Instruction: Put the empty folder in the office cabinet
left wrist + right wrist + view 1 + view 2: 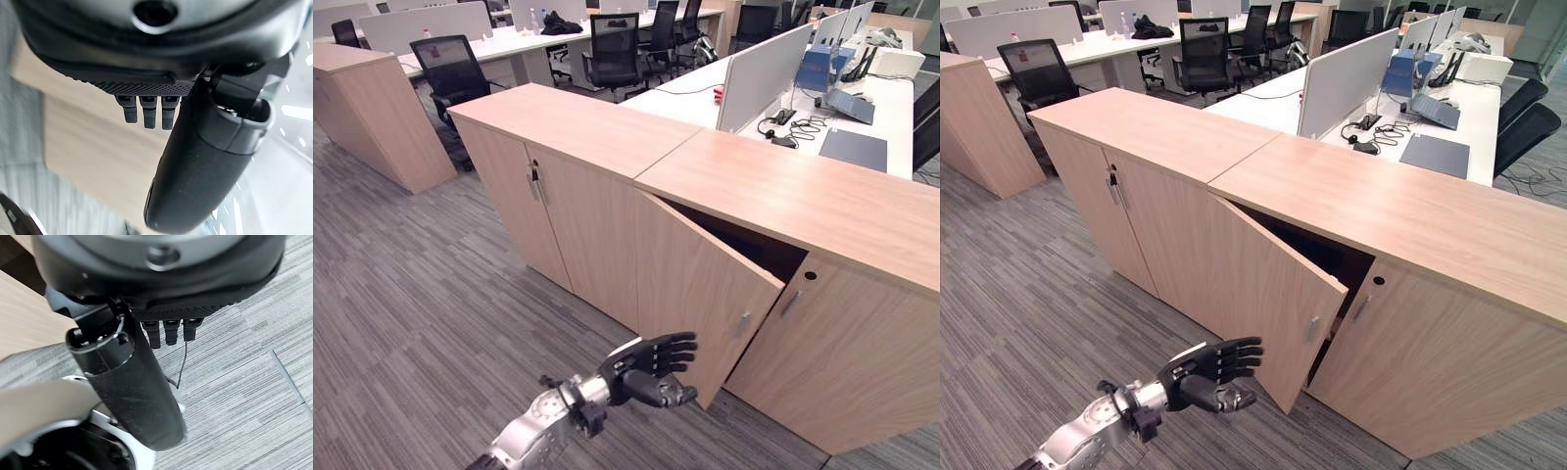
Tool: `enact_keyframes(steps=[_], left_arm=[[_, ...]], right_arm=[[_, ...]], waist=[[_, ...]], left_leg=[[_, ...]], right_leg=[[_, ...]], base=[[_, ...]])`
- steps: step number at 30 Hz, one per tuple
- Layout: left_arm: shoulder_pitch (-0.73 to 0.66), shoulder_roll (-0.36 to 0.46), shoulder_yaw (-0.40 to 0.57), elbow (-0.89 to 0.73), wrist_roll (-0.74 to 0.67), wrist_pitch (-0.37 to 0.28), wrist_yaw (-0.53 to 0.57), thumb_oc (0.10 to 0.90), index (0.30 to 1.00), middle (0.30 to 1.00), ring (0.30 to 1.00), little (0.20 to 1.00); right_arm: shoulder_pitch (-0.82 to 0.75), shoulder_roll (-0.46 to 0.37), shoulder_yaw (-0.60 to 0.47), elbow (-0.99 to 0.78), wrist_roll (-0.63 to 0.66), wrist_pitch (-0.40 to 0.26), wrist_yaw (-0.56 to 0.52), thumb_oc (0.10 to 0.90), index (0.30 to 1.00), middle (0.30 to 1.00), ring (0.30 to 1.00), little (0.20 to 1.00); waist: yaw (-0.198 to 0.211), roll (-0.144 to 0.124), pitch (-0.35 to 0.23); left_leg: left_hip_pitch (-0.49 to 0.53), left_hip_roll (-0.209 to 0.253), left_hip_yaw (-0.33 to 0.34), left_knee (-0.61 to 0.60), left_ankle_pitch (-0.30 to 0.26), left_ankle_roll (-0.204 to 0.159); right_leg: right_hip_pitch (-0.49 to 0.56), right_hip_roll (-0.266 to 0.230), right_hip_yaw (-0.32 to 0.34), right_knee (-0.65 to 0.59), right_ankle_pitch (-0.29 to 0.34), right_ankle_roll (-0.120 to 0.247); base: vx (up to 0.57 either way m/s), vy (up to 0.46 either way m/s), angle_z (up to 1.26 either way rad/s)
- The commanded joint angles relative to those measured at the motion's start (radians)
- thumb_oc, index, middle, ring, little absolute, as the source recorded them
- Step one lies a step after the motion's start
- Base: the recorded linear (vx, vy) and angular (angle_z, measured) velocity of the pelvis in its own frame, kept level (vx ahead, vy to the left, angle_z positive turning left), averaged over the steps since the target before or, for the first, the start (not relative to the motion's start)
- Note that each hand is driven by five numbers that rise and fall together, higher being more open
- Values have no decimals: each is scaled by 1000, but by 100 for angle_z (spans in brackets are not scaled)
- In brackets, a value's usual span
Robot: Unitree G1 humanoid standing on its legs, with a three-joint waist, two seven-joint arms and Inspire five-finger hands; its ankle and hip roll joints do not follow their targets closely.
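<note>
The wooden office cabinet [822, 206] stands in front of me with its left door [700, 294] swung partly open, showing a dark inside [759, 250]. My left hand [644, 370] hovers low, just left of that door's lower free edge, with fingers straight and nothing in it. In the left wrist view the left hand [146, 81] faces pale wood. My right hand [195, 298] points down at the carpet, fingers straight and empty. A dark flat folder-like thing [853, 149] lies on the white desk behind the cabinet.
A second cabinet [543, 186] with shut doors adjoins on the left. Another wooden unit [372, 108] stands far left. Office chairs [450, 69], desks and a white partition [764, 73] fill the back. Grey carpet [411, 313] stretches before the cabinets.
</note>
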Motion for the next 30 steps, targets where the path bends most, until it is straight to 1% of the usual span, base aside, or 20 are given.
enact_keyframes(steps=[1, 2, 6, 8, 10, 12, 13, 14, 15, 16, 17, 19, 20, 21, 22, 23, 24, 25, 26, 30], left_arm=[[-87, -51, 113, -22, 185, -160, 76, 800, 900, 900, 900, 900], [-78, -73, 115, 23, 228, -152, 88, 800, 900, 900, 900, 900], [-71, -86, 138, 111, 304, -137, 104, 800, 900, 900, 900, 900], [-68, -109, 135, 208, 257, -110, 80, 800, 900, 900, 900, 900], [-79, -142, 152, 309, 229, -99, 91, 800, 900, 900, 900, 900], [-86, -153, 158, 362, 233, -96, 98, 800, 900, 900, 900, 900], [-95, -161, 175, 426, 250, -92, 113, 800, 900, 900, 900, 900], [-95, -161, 175, 426, 250, -92, 113, 800, 900, 900, 900, 900], [-104, -183, 211, 543, 249, -79, 136, 800, 900, 900, 900, 900], [-112, -208, 236, 623, 226, -79, 160, 800, 900, 900, 900, 900], [-113, -208, 236, 623, 226, -80, 160, 800, 900, 900, 900, 900], [-101, -218, 263, 646, 201, -78, 169, 800, 900, 900, 900, 900], [-99, -223, 273, 659, 192, -80, 176, 800, 900, 900, 900, 900], [-97, -225, 284, 674, 189, -84, 187, 800, 900, 900, 900, 900], [-96, -236, 305, 723, 208, -87, 209, 800, 900, 900, 900, 900], [-98, -241, 309, 740, 209, -87, 209, 800, 900, 900, 900, 900], [-98, -241, 309, 741, 209, -87, 209, 800, 900, 900, 900, 900], [-93, -256, 324, 825, 239, -89, 208, 800, 900, 900, 900, 900], [-93, -256, 324, 825, 239, -90, 208, 800, 900, 900, 900, 900], [-115, -273, 345, 1054, 365, -88, 231, 800, 900, 900, 900, 900]], right_arm=[[-64, -8, -22, 15, 96, -29, -22, 800, 900, 900, 900, 900], [-65, -16, -30, 4, 109, -30, -25, 800, 900, 900, 900, 900], [-63, -32, -43, -21, 127, -31, -31, 800, 900, 900, 900, 900], [-68, -46, -35, -24, 121, -22, -23, 800, 900, 900, 900, 900], [-67, -47, -34, -20, 127, -20, -20, 800, 900, 900, 900, 900], [-61, -43, -31, -18, 124, -19, -21, 800, 900, 900, 900, 900], [-58, -42, -30, -11, 122, -18, -18, 800, 900, 900, 900, 900], [-58, -42, -30, -11, 122, -18, -18, 800, 900, 900, 900, 900], [-57, -42, -26, 2, 115, -16, -11, 800, 900, 900, 900, 900], [-46, -40, -16, 12, 109, -15, -13, 800, 900, 900, 900, 900], [-46, -40, -16, 12, 110, -15, -13, 800, 900, 900, 900, 900], [-52, -46, -6, 8, 114, -13, -14, 800, 900, 900, 900, 900], [-56, -49, -2, 4, 121, -12, -15, 800, 900, 900, 900, 900], [-53, -51, 2, -5, 126, -13, -13, 800, 900, 900, 900, 900], [-54, -60, 3, -19, 124, -19, -17, 800, 900, 900, 900, 900], [-61, -61, 2, -21, 124, -20, -19, 800, 900, 900, 900, 900], [-61, -62, 2, -21, 124, -20, -19, 800, 900, 900, 900, 900], [-78, -66, -5, -22, 132, -21, -23, 800, 900, 900, 900, 900], [-78, -66, -5, -22, 132, -21, -23, 800, 900, 900, 900, 900], [-79, -48, -32, 17, 168, -21, -31, 800, 900, 900, 900, 900]], waist=[[22, -32, 6], [22, -34, 7], [13, -37, 10], [3, -37, 9], [-6, -37, 8], [-12, -38, 9], [-16, -39, 10], [-16, -39, 10], [-21, -44, 14], [-24, -54, 15], [-23, -54, 15], [-14, -74, 38], [-2, -80, 57], [12, -83, 67], [34, -91, 78], [37, -91, 80], [36, -91, 80], [44, -80, 79], [44, -80, 80], [39, -61, 42]], left_leg=[[6, 22, -54, -2, -98, -43], [3, 25, -53, -2, -96, -45], [-2, 39, -50, -2, -89, -52], [-3, 48, -43, -2, -84, -58], [-4, 59, -38, -2, -79, -65], [-5, 71, -32, -2, -75, -71], [-5, 81, -28, -2, -72, -78], [-4, 81, -28, -2, -72, -78], [3, 96, -21, -2, -70, -89], [8, 108, -10, 1, -56, -88], [9, 108, -9, 1, -56, -88], [-32, 112, -12, 136, -93, -79], [-55, 107, -37, 196, -97, -74], [-87, 82, -91, 228, -96, -66], [-150, 1, -224, 253, -124, -41], [-168, -26, -269, 251, -123, -39], [-168, -26, -270, 252, -123, -39], [-178, -71, -342, 237, -128, -25], [-175, -71, -342, 235, -127, -25], [-108, -51, -306, 119, -104, -12]], right_leg=[[41, 20, -8, 10, -87, 25], [39, 24, -8, 10, -89, 22], [31, 38, -2, 10, -94, 16], [25, 45, 3, 10, -94, 12], [20, 56, 11, 10, -96, 5], [16, 65, 17, 10, -100, -1], [14, 75, 23, 10, -103, -8], [14, 75, 24, 10, -103, -8], [14, 90, 38, 10, -105, -16], [14, 106, 51, 12, -111, -31], [15, 106, 52, 12, -111, -31], [12, 112, 80, 35, -112, -47], [8, 116, 93, 45, -113, -53], [-2, 119, 101, 51, -111, -57], [-13, 123, 127, 50, -101, -57], [-18, 124, 135, 50, -96, -55], [-17, 124, 134, 50, -96, -55], [-21, 139, 169, 42, -85, -49], [-19, 139, 170, 42, -85, -49], [-13, 142, 194, 12, -71, -41]], base=[[-18, -91, 1], [-12, -92, 1], [-11, -102, 1], [-3, -103, -5], [4, -125, -14], [6, -142, -19], [4, -118, -12], [15, -177, -10], [20, -171, -8], [20, -171, -7], [-10, -116, -14], [-58, -98, -27], [-106, -80, -41], [-152, -69, -49], [-129, -39, -55], [-83, -20, -47], [-21, 42, -58], [-6, 40, -64], [14, 59, -59], [42, 100, -75]])
